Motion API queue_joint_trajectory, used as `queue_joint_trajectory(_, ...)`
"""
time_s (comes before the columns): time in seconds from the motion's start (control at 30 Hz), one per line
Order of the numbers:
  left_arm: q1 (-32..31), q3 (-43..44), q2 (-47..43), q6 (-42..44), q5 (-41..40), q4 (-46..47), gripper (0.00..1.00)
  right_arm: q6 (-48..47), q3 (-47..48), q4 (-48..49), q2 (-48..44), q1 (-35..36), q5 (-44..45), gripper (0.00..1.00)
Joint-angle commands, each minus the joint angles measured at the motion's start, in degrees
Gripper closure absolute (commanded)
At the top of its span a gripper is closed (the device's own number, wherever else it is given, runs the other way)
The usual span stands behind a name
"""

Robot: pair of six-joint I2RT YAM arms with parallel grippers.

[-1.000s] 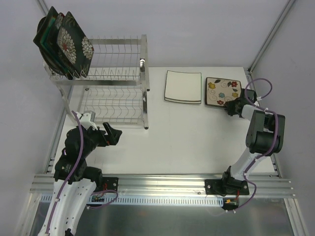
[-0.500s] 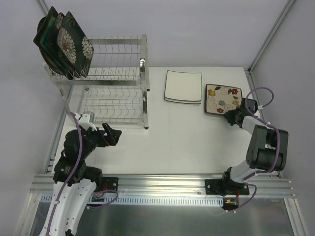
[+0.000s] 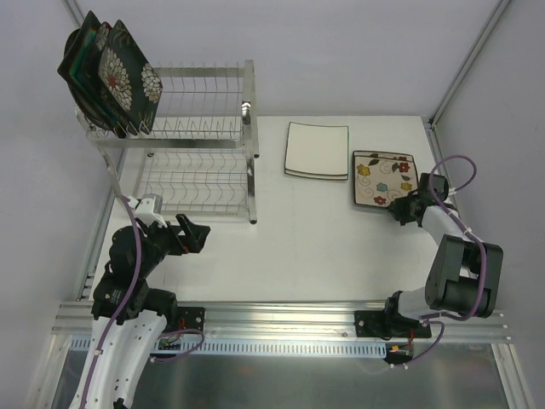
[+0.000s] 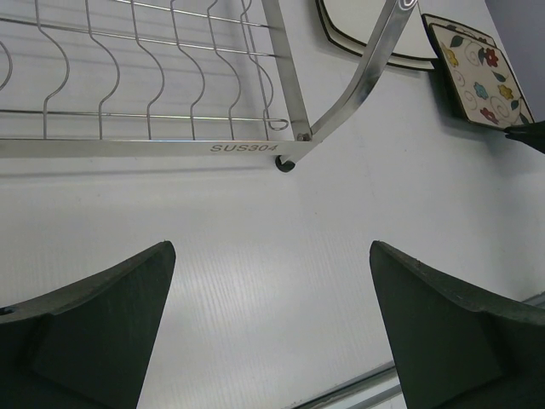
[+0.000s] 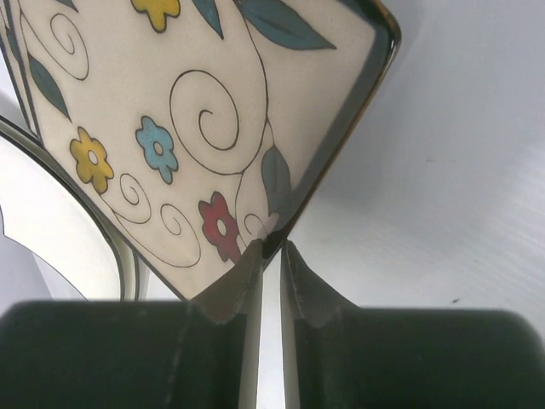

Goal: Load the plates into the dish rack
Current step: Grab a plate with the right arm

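Observation:
The cream square plate with coloured flowers (image 3: pixel 381 177) (image 5: pixel 170 102) lies at the right of the table. My right gripper (image 3: pixel 403 208) (image 5: pixel 271 247) is shut on its near right corner, and the dark rim sits between the two fingertips. The plain white square plate (image 3: pixel 317 151) (image 4: pixel 362 30) lies flat just left of it. The dish rack (image 3: pixel 201 136) (image 4: pixel 170 94) stands at the far left. The black chrysanthemum plate (image 3: pixel 128 78) and the teal-centred one (image 3: pixel 79 58) stand upright at the left end of its upper tier. My left gripper (image 3: pixel 194 230) (image 4: pixel 272 281) hangs open over bare table near the rack's front corner.
The rack's upright post (image 3: pixel 249 111) and its foot (image 4: pixel 284 164) stand between my left gripper and the flat plates. The table's right edge (image 3: pixel 451 196) runs close beside my right arm. An aluminium rail (image 3: pixel 281 315) crosses the near edge.
My right jaws have closed on the flowered plate's corner. The arm has drawn back towards the near side, and the plate has slid and turned a little with it. The left arm is still.

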Motion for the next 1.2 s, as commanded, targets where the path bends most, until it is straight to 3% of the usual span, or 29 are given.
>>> queue_joint_trajectory(0.0,0.2,-0.5,-0.8,0.9,0.1,1.5,0.01,-1.1,2.6,-4.1,-4.2,-0.2,-0.6,0.92)
queue_joint_trajectory(0.47,0.2,-0.4,-0.3,1.0,0.5,1.5,0.01,-1.7,-0.2,-10.6,-11.4,-0.4,1.4,0.92)
queue_joint_trajectory(0.83,0.1,-0.4,0.0,1.0,0.6,1.5,0.01,-1.3,-3.8,-8.4,-10.9,-0.4,1.2,0.83)
queue_joint_trajectory(1.03,0.1,-0.4,0.1,1.0,0.8,1.5,0.01,-1.4,-3.7,-8.2,-12.4,-0.4,1.8,0.63)
queue_joint_trajectory(1.17,0.1,-0.4,0.2,1.0,0.6,1.5,0.01,-2.1,-4.6,-6.4,-14.1,-0.5,1.8,0.43)
